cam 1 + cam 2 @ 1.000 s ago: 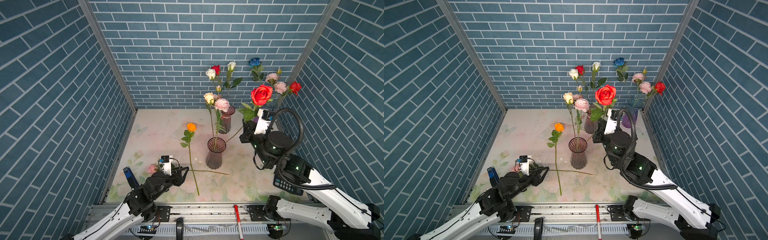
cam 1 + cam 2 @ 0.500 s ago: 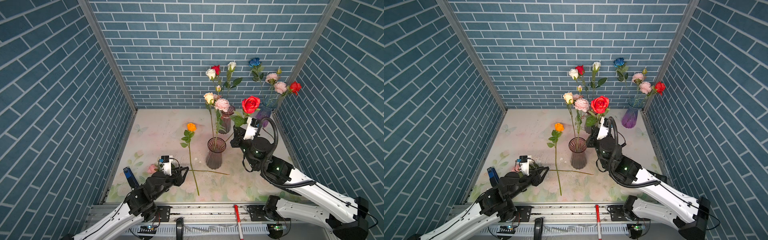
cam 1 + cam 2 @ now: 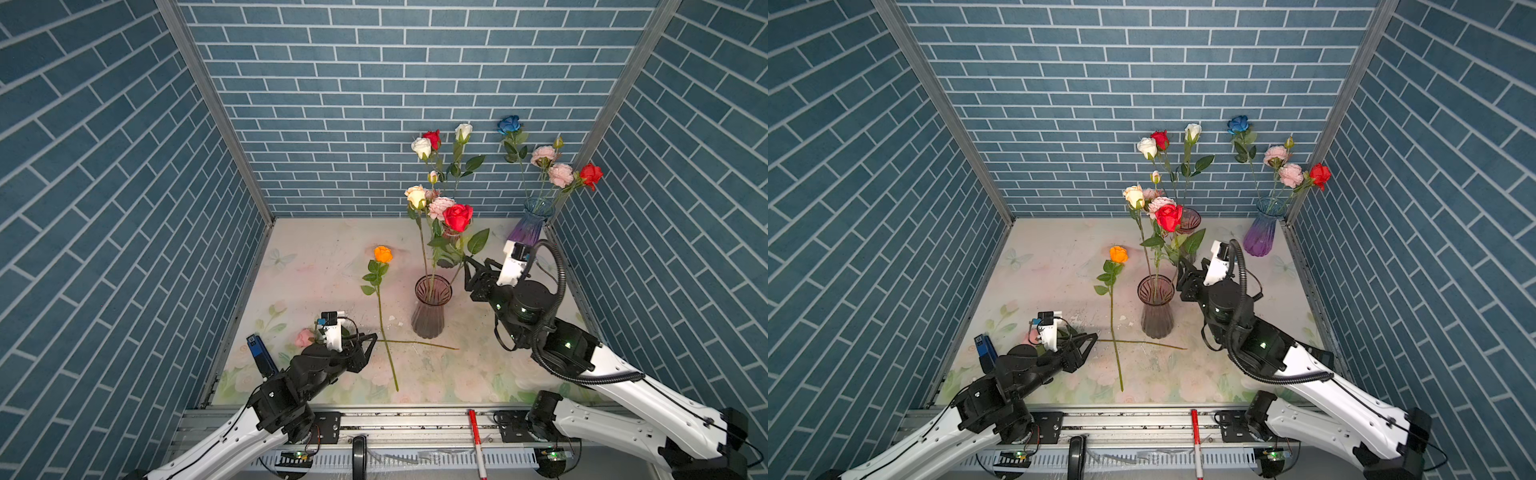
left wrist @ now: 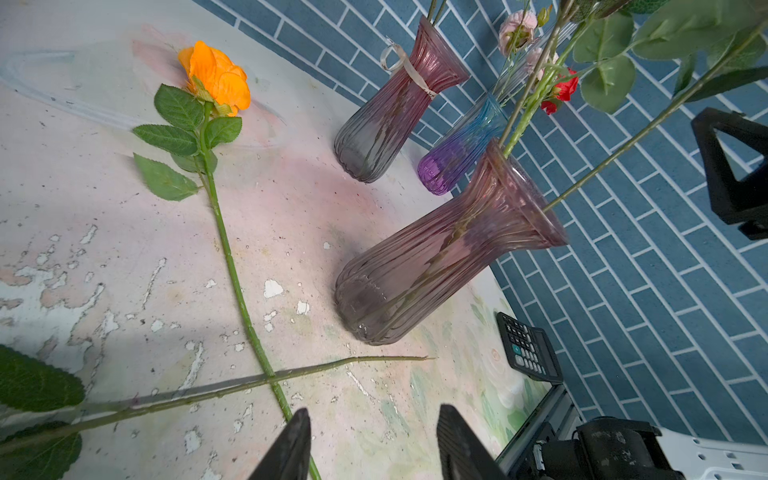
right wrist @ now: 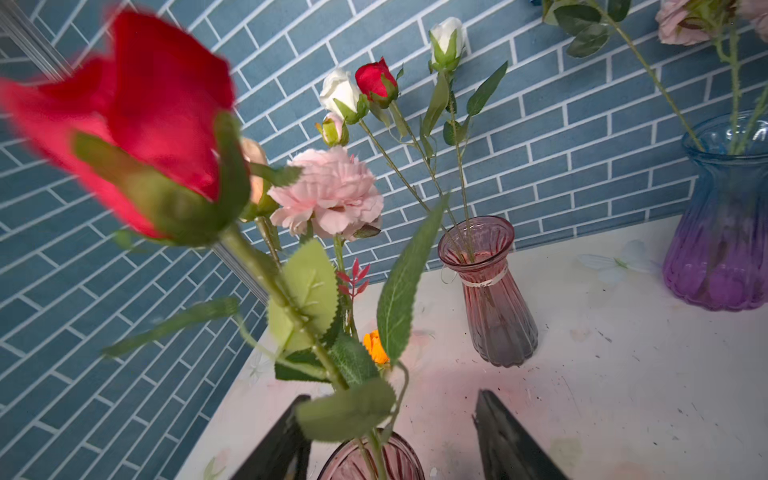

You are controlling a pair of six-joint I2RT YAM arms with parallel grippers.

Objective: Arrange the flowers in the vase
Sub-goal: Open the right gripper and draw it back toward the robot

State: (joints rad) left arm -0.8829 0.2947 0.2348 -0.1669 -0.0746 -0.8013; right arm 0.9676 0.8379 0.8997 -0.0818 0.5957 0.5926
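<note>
Red rose [image 3: 457, 217] stands in near vase [image 3: 432, 309], bloom up, stem leaning on the rim side toward right gripper [image 3: 478, 264]. Cream rose [image 3: 415, 196] and peony [image 3: 439, 205] share that vase, upright. Orange rose [image 3: 383, 254] lies flat on table [image 3: 324, 257], long axis front-to-back, bloom toward the back. Pink flower [image 3: 304, 337] lies crosswise, bloom by left gripper [image 3: 372, 340], stem tip pointing right, crossing the orange stem.

Vases are ribbed glass with flared rims: near vase and back vase [image 5: 494, 307] smoky pink, corner vase [image 3: 528, 228] blue fading to purple. Petals look like fabric, leaves serrated. Table has a pale floral print, chipped.

Right jaws are wide apart either side of the red rose's lower stem, a leaf across one finger, nothing clamped. Left jaws are half spread, low by the orange stem's near end, empty.
</note>
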